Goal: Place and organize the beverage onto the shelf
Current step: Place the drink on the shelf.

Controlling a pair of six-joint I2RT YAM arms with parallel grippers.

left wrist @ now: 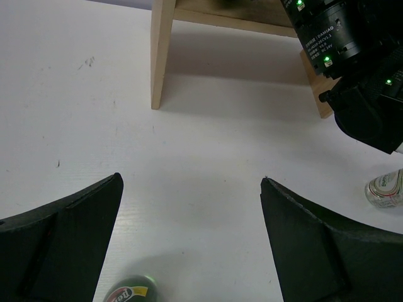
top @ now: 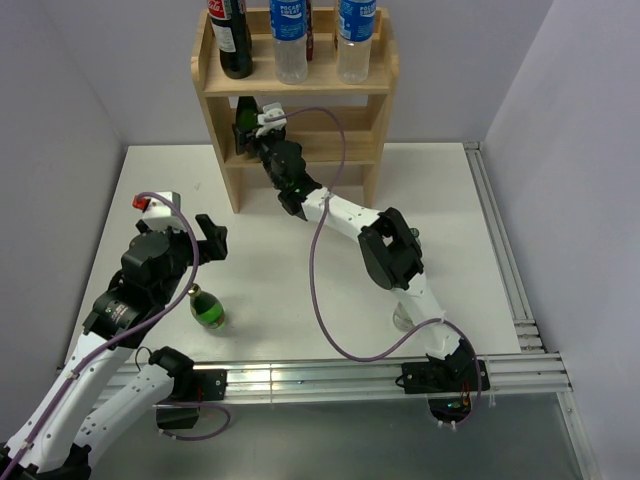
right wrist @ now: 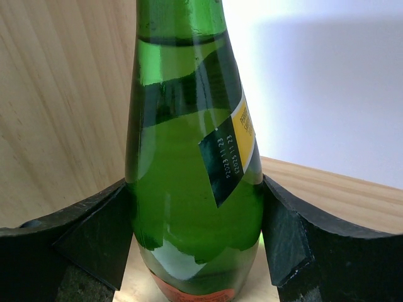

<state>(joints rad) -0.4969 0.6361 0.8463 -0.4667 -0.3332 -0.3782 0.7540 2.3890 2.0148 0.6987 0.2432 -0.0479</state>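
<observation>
While looking to the far side, found right gripper [right wrist: 196,242] closed around an upright green bottle [right wrist: 189,182] at the left end of the shelf [top: 226,185], on its middle tier, just beside the side panel [right wrist: 50,94]. Found left gripper [left wrist: 192,189] spread wide and holding nothing at near left, near a second green bottle [top: 207,308] on the table [top: 450,220].

The shelf [top: 222,150] is pale wood with fine lines. The table [top: 260,270] is white. The held bottle [right wrist: 189,157] is shiny green, with a dark label edged yellow and red low down. The table bottle [top: 207,308] is green too. Up top, the dark bottle [top: 235,45] has a red label; two clear bottles [top: 291,50] [top: 356,50] have blue ones. The cable [top: 313,265] is purple.
</observation>
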